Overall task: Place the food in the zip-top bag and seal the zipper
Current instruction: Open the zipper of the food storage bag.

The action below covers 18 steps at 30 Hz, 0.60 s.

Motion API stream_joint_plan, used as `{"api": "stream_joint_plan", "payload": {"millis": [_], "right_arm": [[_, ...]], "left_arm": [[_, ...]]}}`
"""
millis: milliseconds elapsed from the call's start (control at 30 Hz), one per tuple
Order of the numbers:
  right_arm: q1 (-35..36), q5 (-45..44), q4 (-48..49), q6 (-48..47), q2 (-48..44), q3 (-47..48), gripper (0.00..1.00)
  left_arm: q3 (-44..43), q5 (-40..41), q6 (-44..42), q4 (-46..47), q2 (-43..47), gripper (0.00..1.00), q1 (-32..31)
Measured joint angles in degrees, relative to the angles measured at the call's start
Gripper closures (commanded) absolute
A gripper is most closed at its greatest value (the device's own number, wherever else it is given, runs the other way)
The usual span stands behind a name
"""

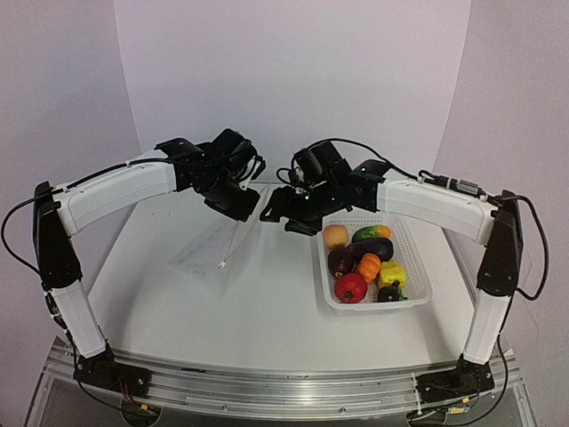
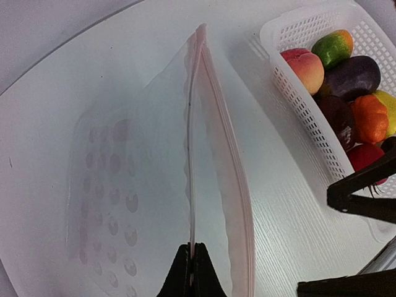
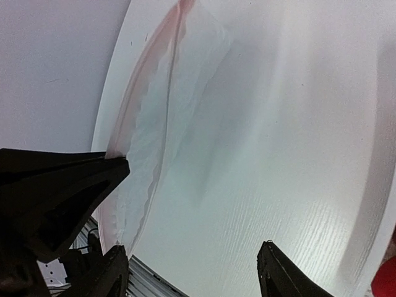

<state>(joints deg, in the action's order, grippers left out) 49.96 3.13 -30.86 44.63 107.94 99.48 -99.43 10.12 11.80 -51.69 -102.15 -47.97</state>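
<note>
The clear zip-top bag [image 1: 206, 251] lies left of centre on the white table, its dotted half [image 2: 111, 204] flat. My left gripper [image 2: 192, 249] is shut on the upper zipper [image 2: 190, 154] strip and holds that lip up, so the mouth gapes; the lower lip [image 2: 238, 185] hangs free above the table. From above, the left gripper [image 1: 242, 212] sits over the bag's far end. My right gripper [image 3: 193, 247] is open just right of the bag [image 3: 167, 105], with only table between its fingers. The food, peach [image 1: 335, 236], eggplant [image 1: 373, 249] and pomegranate [image 1: 350, 288] among it, lies in the basket.
The white mesh basket [image 1: 373, 308] stands right of centre, close to the bag's open mouth; its wall [image 2: 303, 105] shows in the left wrist view. The table's curved far edge meets a white backdrop. An aluminium rail runs along the near edge.
</note>
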Motion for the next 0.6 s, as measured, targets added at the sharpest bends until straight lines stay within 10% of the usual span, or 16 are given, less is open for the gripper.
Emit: {"api": "stream_joint_plan", "payload": {"millis": [333, 500, 600], "right_arm": [[0.60, 2.47, 5.40, 6.03, 7.74, 3.94, 0.45], [0.59, 1.45, 6.80, 7.59, 8.79, 4.48, 0.97], [0.14, -1.47, 6.72, 7.58, 9.26, 4.16, 1.00]], "left_arm": [[-0.01, 0.61, 0.12, 1.22, 0.03, 1.00, 0.02], [0.01, 1.09, -0.41, 2.64, 0.03, 1.00, 0.02], [-0.01, 4.03, -4.02, 4.89, 0.03, 1.00, 0.13]]}}
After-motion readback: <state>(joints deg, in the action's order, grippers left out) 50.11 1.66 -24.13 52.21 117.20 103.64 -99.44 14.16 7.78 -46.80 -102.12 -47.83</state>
